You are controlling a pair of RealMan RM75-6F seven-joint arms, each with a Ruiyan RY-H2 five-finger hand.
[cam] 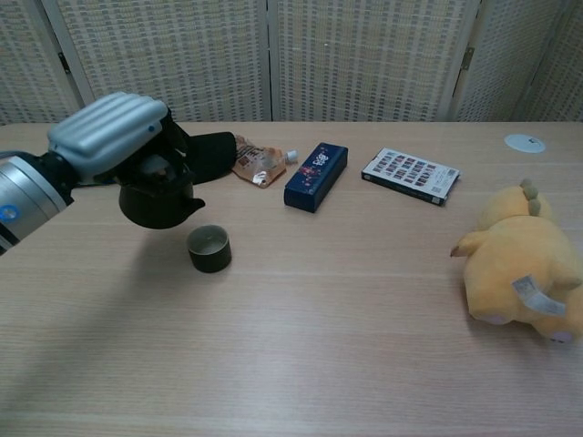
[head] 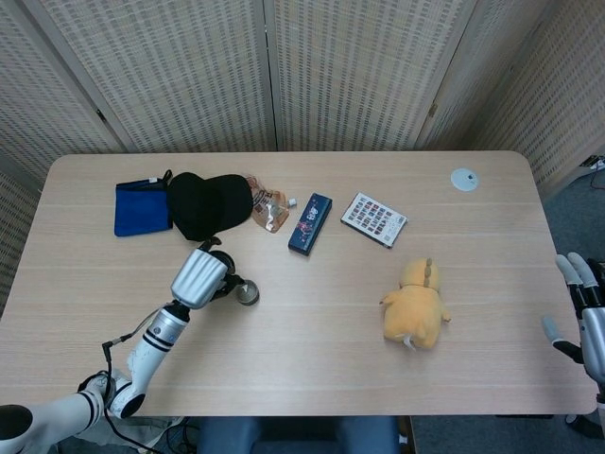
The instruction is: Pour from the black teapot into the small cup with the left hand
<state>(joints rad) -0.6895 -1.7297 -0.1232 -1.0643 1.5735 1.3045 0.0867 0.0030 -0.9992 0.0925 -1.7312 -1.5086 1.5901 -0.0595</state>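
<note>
My left hand (cam: pixel 109 137) (head: pixel 199 275) grips the black teapot (cam: pixel 157 200), which hangs nearly level above the table, its spout pointing right. The small dark cup (cam: pixel 209 248) (head: pixel 248 294) stands on the table just right of and below the teapot, apart from it. In the head view the teapot (head: pixel 219 265) is mostly hidden under the hand. My right hand (head: pixel 579 317) rests off the table's right edge with its fingers spread and nothing in it.
A black cap (head: pixel 208 204) and a blue pouch (head: pixel 142 208) lie behind the teapot. A snack packet (head: pixel 268 210), a dark blue box (head: pixel 310 223) and a remote-like card (head: pixel 373 218) sit mid-table. A yellow plush toy (head: pixel 416 305) lies at the right, a white disc (head: pixel 463 179) far right.
</note>
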